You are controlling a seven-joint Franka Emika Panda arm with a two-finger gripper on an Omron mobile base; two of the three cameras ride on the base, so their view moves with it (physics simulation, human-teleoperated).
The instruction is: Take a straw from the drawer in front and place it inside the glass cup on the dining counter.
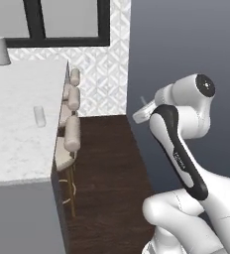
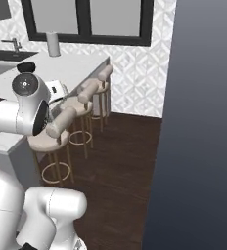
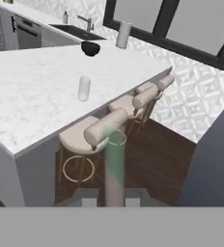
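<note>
My end effector (image 3: pixel 111 200) is closed on the straw (image 3: pixel 114 164), a translucent green-to-pale tube that rises from between the two fingertips in the hand view and points toward the stools. In that view the straw's upper end overlaps the nearest stool (image 3: pixel 92 135) and lies short of the desk (image 3: pixel 32 96), the white marble-look dining counter. The glass cup (image 3: pixel 84 88) stands upright on the desk, well apart from the straw and back from the desk edge. The hand view also shows a black bowl (image 3: pixel 90 48) and a pale cylinder (image 3: pixel 123 34) at the far end of the desk, and a sink with a faucet (image 3: pixel 85 21) beyond. The left base view shows my arm (image 1: pixel 179 149) raised beside the desk, with the glass cup (image 1: pixel 39 116) on the slab and three stools along its side. The right base view shows the stool row (image 2: pixel 81 105) from the other side, above the dark wood floor (image 2: pixel 120 166); there my arm covers the part of the desk that carries the cup.
</note>
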